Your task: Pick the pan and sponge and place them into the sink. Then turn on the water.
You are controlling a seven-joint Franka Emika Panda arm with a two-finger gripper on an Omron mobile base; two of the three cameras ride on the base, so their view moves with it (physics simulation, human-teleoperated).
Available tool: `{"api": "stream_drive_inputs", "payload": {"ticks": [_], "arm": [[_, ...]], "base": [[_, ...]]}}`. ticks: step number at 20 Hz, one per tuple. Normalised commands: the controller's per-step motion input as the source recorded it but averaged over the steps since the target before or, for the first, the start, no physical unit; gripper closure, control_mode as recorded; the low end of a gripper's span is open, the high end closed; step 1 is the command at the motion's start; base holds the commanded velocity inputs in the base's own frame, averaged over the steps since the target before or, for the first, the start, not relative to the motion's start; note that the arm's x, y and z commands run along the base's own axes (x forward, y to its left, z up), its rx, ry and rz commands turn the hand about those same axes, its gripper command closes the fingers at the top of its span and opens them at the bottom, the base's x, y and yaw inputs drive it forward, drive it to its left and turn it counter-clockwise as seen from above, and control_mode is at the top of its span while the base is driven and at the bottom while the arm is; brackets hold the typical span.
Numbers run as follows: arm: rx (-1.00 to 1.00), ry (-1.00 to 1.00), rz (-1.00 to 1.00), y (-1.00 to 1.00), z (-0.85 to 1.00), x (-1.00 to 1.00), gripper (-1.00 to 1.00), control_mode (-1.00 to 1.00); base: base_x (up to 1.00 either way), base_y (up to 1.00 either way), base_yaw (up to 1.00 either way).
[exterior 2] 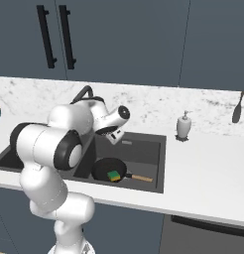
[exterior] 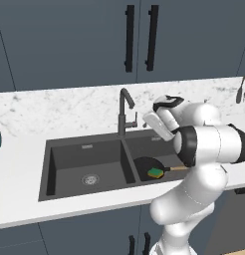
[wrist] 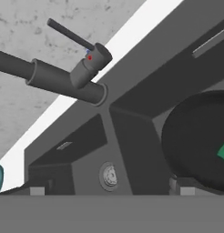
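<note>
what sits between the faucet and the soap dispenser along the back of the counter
In the right base view, the robot's wrist and tool hang between the faucet and the soap dispenser; beyond them is bare counter and the sink's back rim.

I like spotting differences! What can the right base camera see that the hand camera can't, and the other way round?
The right base view alone has the white soap bottle, the cupboard handles and the pan's wooden handle. The hand view alone has the tap's side lever up close and the left basin's drain. Both show the tap, the sink, the black pan and the green sponge in it.
</note>
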Motion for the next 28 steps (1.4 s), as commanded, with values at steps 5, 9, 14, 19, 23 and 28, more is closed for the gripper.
{"api": "stream_drive_inputs", "payload": {"ticks": [5,9,14,19,23,28], "arm": [[0.0,-0.01,0.0,0.11,0.0,0.21,-1.0,-1.0],[0.0,0.0,0.0,0.14,0.0,0.19,-1.0,-1.0],[0.0,0.0,0.0,0.08,0.0,0.24,-1.0,-1.0],[0.0,0.0,0.0,0.0,-0.04,0.33,-1.0,-1.0],[0.0,0.0,0.0,0.0,-0.13,0.28,-1.0,-1.0],[0.0,-0.01,0.0,0.01,-0.18,0.28,-1.0,-1.0]], "base": [[0.0,0.0,0.0],[0.0,0.0,0.0],[0.0,0.0,0.0],[0.0,0.0,0.0],[0.0,0.0,0.0],[0.0,0.0,0.0]]}}
